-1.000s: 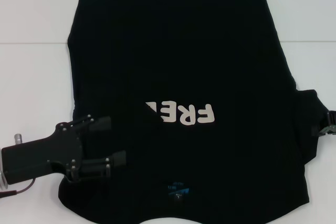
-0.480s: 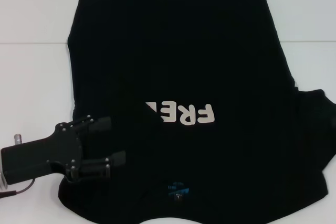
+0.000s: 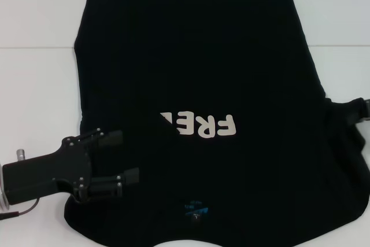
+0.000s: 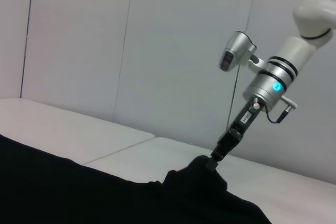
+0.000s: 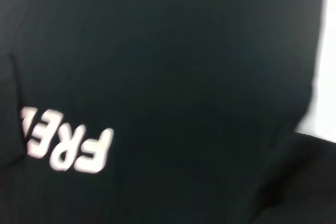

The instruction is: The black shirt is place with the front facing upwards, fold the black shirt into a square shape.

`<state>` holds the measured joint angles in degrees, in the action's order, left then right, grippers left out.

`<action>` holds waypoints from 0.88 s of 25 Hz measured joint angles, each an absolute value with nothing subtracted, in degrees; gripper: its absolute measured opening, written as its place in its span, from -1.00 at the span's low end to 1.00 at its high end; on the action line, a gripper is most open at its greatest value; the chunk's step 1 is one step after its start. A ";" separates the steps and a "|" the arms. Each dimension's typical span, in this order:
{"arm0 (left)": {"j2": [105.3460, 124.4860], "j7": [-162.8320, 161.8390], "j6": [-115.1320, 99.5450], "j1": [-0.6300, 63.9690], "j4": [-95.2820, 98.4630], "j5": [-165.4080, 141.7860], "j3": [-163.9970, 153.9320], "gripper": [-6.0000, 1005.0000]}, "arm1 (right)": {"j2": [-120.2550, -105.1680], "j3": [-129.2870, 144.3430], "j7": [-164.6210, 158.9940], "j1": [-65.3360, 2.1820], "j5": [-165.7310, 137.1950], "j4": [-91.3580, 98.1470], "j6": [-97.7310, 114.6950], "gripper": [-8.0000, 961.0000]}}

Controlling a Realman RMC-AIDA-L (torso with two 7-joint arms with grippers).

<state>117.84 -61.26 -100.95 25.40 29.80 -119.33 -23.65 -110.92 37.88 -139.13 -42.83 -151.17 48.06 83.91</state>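
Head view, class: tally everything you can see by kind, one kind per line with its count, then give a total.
Shirts: 1, the black shirt
Robot tools: 2, the left tool open over the shirt's left edge, the right tool gripping a raised sleeve
Tables: 1, the white table
Total: 4

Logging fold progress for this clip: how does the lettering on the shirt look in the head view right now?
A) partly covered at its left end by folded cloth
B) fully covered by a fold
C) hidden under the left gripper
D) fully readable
A: on the black shirt, cloth overlaps the left end of the pale lettering, leaving only part showing; the left gripper lies apart from it.
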 joint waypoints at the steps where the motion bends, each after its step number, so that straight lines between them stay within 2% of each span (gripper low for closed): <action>1: 117.85 -61.26 -100.93 25.40 29.79 -119.33 -23.73 0.84 | -111.19 39.28 -138.98 -43.43 -151.18 48.06 83.84 -0.98; 5: 117.83 -61.26 -100.89 25.44 29.80 -119.34 -23.81 0.84 | -112.34 45.60 -137.39 -46.62 -152.10 48.22 83.44 -0.98; 10: 118.03 -61.28 -100.89 25.38 29.79 -119.44 -23.86 0.84 | -114.77 49.09 -136.52 -50.11 -154.85 48.31 83.04 -0.98; 13: 118.07 -61.32 -100.89 25.25 29.74 -119.45 -23.77 0.84 | -114.98 49.21 -135.71 -50.30 -154.33 48.35 83.16 -0.98; 20: 118.05 -61.38 -100.90 25.31 29.70 -119.45 -23.89 0.84 | -115.36 49.47 -132.05 -50.39 -152.87 48.43 84.23 -0.85; 22: 118.04 -61.42 -100.90 25.40 29.71 -119.45 -23.89 0.84 | -115.57 49.44 -130.94 -50.36 -152.23 48.44 84.72 -0.68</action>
